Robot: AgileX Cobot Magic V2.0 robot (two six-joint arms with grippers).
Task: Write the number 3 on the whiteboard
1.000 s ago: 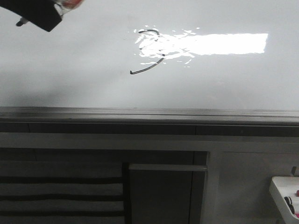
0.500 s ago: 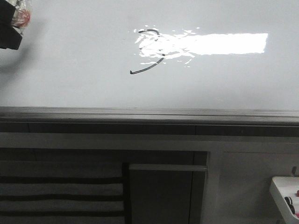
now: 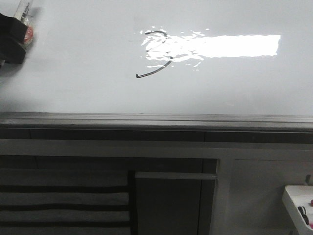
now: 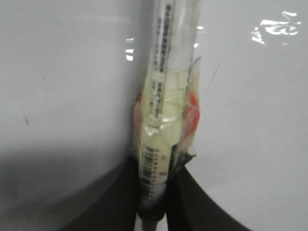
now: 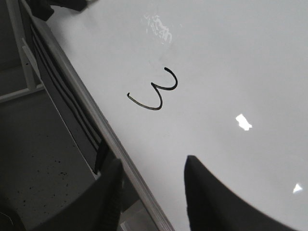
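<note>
Our left gripper (image 4: 153, 192) grips a wrapped marker (image 4: 166, 106) at the whiteboard's (image 3: 73, 73) left edge; right gripper (image 5: 151, 192) gapes, the 3 (image 5: 156, 91) drawn.

Harsh rectangular glare on whiteboard (image 3: 73, 73); dim surroundings.

Dark grey cabinet panels (image 3: 254, 191) with dark slats (image 3: 63, 205); a white tray (image 3: 298, 200), perhaps holding small items.
</note>
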